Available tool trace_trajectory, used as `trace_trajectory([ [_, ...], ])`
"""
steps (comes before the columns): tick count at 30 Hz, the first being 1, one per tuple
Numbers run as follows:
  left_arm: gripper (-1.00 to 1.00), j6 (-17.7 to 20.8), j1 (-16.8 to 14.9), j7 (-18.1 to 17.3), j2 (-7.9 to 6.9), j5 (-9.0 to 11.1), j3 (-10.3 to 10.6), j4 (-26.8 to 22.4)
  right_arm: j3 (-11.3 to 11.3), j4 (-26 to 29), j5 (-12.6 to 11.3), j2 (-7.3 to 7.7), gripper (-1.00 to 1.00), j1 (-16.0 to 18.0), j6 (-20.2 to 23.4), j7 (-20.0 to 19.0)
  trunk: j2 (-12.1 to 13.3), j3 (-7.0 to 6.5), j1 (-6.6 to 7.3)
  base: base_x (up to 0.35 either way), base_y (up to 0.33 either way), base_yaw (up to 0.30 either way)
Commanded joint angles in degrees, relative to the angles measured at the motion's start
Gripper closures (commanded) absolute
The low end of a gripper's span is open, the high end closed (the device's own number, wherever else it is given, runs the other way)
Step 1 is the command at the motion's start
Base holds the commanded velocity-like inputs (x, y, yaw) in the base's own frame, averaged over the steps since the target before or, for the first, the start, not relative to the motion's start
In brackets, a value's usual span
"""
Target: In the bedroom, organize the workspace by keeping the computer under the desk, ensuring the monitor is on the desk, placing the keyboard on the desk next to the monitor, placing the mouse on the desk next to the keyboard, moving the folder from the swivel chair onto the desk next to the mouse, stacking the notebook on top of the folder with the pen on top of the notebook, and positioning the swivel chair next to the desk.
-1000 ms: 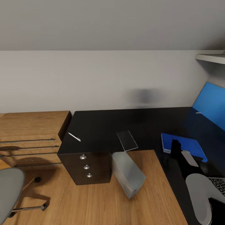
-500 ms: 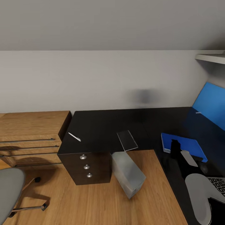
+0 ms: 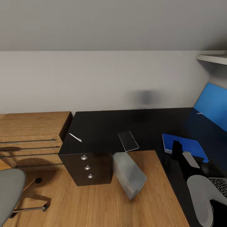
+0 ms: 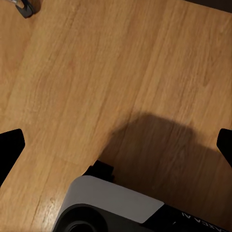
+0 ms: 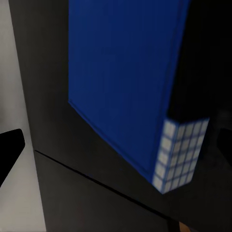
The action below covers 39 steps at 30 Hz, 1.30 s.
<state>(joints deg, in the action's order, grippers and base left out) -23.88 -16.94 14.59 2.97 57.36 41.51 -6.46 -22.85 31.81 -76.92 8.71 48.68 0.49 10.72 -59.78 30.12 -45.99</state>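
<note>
At the far left your swivel chair (image 3: 8, 192) stands on the wood floor (image 3: 94, 205), well apart from the counter (image 3: 104, 129), with the wooden chest (image 3: 31, 135) behind it against the wall. On the counter's left wing, near its front left corner above the three drawers (image 3: 87, 168), lies a thin pale pen (image 3: 75, 137), its length running diagonally toward the front edge. Further right a small clear-looking sheet, possibly the notebook (image 3: 128, 141), overhangs the front edge, and just below it the light-grey computer (image 3: 129, 176) leans tilted on the floor beside the drawers, not squarely under the counter.

The blue folder (image 3: 184, 146) lies flat on the right wing, near its inner edge, long axis running roughly across that wing. In the right wrist view the folder (image 5: 125, 82) sits straight ahead of the right gripper (image 5: 116, 145), whose jaws stand spread wide with nothing between them, so your right arm is clearly the nearer one. A corner of the keyboard (image 3: 220, 186) shows at the wing's near end. A big blue panel (image 3: 214, 105), which I can't identify for sure, leans at the far right.

Your left gripper (image 4: 116, 145) hangs over bare floor, jaws likewise parted and empty.
</note>
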Motion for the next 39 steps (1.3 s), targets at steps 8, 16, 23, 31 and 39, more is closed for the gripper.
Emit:
trace_trajectory([
  [8,-1.00,-0.11,-0.02,0.62,0.04,0.17,0.54,-0.04,-0.09,0.10,-0.42,-0.06,-1.00,0.02,0.04,0.26,1.17,-0.48,0.66,-0.003,0.000,0.000],
  [16,-1.00,-0.11,0.00,0.85,0.07,0.24,0.51,-0.04,-0.03,0.10,-0.27,-0.09,-1.00,0.04,0.03,0.26,4.38,-1.92,2.41,0.000,0.000,0.000],
  [23,-1.00,-0.11,-0.02,0.87,0.05,0.29,0.50,-0.04,0.00,0.10,-0.08,-0.18,-1.00,0.02,0.03,0.24,7.18,-3.18,3.95,0.000,0.000,0.000],
  [31,-1.00,-0.11,-0.03,0.87,0.03,0.30,0.50,-0.04,0.00,0.13,-0.07,-0.18,-1.00,0.02,0.03,0.20,10.39,-4.61,5.71,0.000,0.000,0.000],
  [39,-1.00,-0.10,-0.03,0.87,0.02,0.30,0.50,-0.04,0.00,0.25,-0.07,-0.18,-1.00,0.01,0.10,0.18,13.60,-6.05,7.47,0.000,0.000,0.000],
])
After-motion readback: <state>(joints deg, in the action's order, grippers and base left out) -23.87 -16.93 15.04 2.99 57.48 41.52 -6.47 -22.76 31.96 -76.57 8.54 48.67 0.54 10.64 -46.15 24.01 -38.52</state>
